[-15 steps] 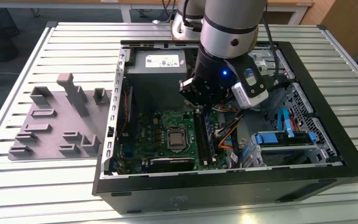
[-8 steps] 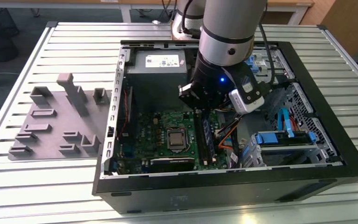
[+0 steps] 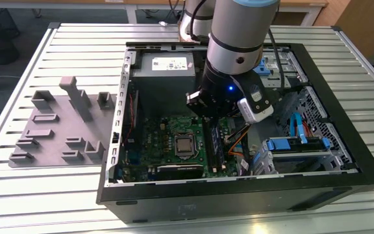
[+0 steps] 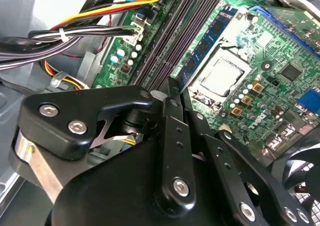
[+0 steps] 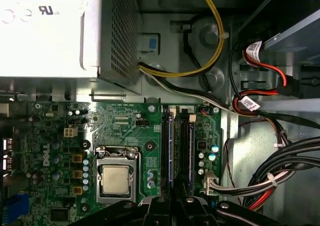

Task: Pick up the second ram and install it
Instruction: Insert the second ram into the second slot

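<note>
End effector (image 4: pixel 172 86) nearly closed, fingertips gripping one end of blue RAM stick (image 4: pixel 207 44) standing in green motherboard (image 4: pixel 280 91) slot beside CPU socket (image 4: pixel 220 79).

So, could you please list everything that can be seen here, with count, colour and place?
table: one, pale slatted metal, under everything
tray: one, grey, with upright blocks, on the table at the exterior view's left
computer case: one, black, open, mid-table
power supply: one, grey, inside the case
motherboard: one, green, on the case floor
CPU socket: one, silver, mid-motherboard
ram stick: at least one, blue, in a slot beside the CPU socket
cables: several, black, yellow, red, along the case side
drive bracket: one, blue, at the exterior view's right
robot arm: one, grey, reaching into the case
tool: one, black, just over the ram slots
</note>
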`<control>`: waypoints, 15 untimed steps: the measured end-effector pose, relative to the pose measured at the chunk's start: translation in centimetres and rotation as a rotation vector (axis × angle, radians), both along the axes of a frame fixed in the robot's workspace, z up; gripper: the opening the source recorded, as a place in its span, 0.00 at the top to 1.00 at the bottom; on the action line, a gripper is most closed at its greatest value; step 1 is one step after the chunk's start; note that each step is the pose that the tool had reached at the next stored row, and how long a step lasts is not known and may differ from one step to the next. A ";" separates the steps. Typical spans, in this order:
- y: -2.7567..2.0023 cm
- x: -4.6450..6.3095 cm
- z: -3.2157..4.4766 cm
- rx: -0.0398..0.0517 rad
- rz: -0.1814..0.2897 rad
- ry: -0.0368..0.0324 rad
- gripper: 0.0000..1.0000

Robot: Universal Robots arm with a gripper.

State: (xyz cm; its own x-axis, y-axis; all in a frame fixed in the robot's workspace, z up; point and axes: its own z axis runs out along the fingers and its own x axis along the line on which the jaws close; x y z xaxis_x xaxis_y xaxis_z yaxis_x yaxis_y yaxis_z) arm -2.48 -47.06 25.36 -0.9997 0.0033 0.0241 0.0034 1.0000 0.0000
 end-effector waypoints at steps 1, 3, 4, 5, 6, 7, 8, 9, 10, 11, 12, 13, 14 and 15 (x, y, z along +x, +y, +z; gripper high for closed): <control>0.00 0.0 -0.06 -0.0001 0.000 0.0000 0.86; 0.00 0.0 -0.06 -0.0004 0.000 0.0001 0.86; 0.00 0.0 -0.06 -0.0004 0.000 0.0001 0.86; 0.00 0.0 -0.07 -0.0004 0.000 0.0001 0.86; 0.00 0.0 -0.08 -0.0001 0.000 0.0000 0.86; 0.00 0.0 -0.12 0.0000 0.000 0.0000 0.86; 0.01 0.0 -0.24 0.0003 0.000 -0.0001 0.86; 0.00 0.0 -0.40 0.0001 -0.003 -0.0001 0.86; 0.00 0.0 -0.57 -0.0001 -0.006 0.0000 0.86; -0.01 0.0 -0.76 0.0000 -0.010 -0.0001 0.86; -0.02 0.0 -0.94 -0.0001 -0.015 0.0000 0.86; -0.06 0.0 -1.11 -0.0003 -0.018 0.0000 0.86; -0.11 0.0 -1.30 -0.0002 -0.021 0.0000 0.86; -0.19 0.0 -1.45 -0.0003 -0.023 0.0001 0.86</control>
State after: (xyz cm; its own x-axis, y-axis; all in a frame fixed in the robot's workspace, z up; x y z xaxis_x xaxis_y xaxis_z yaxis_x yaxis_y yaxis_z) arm -2.47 -47.25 23.92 -0.9994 0.0263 0.0242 0.0263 0.9997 -0.0003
